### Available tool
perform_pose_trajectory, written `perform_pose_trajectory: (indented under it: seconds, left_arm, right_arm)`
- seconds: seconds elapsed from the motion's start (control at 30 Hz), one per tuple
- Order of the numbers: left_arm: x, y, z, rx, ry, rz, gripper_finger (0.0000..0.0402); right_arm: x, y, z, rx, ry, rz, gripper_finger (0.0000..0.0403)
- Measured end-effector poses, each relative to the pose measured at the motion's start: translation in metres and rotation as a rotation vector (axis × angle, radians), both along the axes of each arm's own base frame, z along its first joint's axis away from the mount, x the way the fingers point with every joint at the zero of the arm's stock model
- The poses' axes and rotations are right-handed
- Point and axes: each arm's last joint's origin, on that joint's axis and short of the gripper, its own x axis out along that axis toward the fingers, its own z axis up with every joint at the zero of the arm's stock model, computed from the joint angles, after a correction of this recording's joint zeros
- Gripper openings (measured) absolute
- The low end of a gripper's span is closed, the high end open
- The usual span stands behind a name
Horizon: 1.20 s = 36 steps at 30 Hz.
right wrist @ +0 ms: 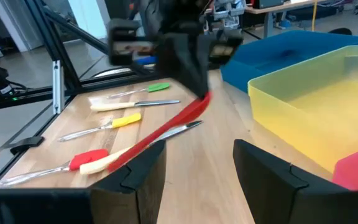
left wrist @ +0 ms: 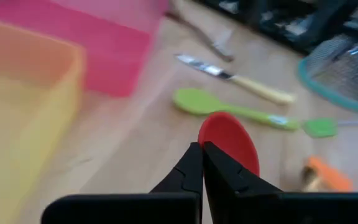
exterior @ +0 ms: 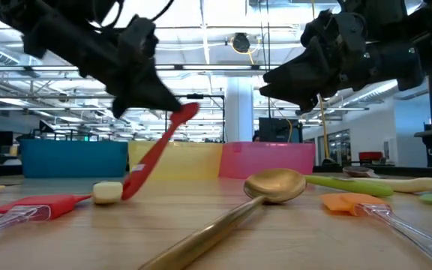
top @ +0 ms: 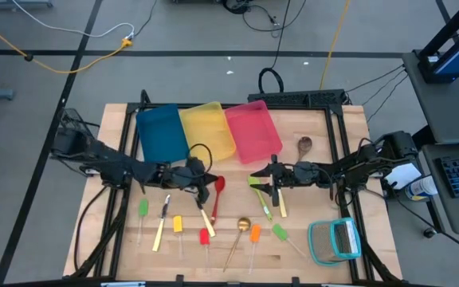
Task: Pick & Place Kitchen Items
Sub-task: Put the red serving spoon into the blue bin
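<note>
Utensils lie scattered along the near edge of the table (top: 118, 119): a gold spoon (exterior: 276, 184), an orange-headed stick (exterior: 351, 202), a red-headed stick (exterior: 51, 204) and a pale knife handle (exterior: 107, 192), none of them touched.

Just past them is the piece I am working, the red spoon (top: 218, 191). My left gripper (top: 205, 189) has its fingers (left wrist: 194, 171) pressed together on the spoon, pinching it at the bowl end. In the low view the spoon hangs tilted, bowl up in the grip and the handle end down near the wood beside the pale knife handle, so I judge it is only partly lifted. Seen from the left wrist, the red bowl shows just beyond the fingertips.

What the coming move turns on: the spoon's long axis runs roughly near-to-far, and the bins sit farther back, with the yellow bin (top: 207, 127) almost straight behind the grip, the blue bin (top: 162, 131) to its left and the pink bin (top: 253, 127) to its right. The left arm is the nearer one to carry it there, I reckon.

My right gripper (top: 273, 187) hovers spread and empty over the green spoon (top: 260, 191) and a yellow-handled knife (top: 280, 203), level with the left one.
</note>
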Motion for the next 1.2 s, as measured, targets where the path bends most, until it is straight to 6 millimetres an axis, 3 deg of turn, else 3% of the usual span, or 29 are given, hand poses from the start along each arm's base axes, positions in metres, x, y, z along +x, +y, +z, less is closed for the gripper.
perform_pose_trajectory:
  seconds: [0.3,0.7,1.2]
  left_arm:
    - [-0.042,0.009,0.028,0.123,0.096,0.17,0.0002]
    - [-0.094,0.026,0.057,0.274,0.097,0.434,0.0002]
    - [-0.137,0.062,0.086,0.36,0.021,0.682,0.0003]
  right_arm:
    - [0.0,0.003,0.0,0.005,0.001,0.009,0.018]
    - [0.0,0.003,0.0,0.007,0.002,0.009,0.018]
    - [0.0,0.003,0.0,-0.019,0.001,0.012,0.018]
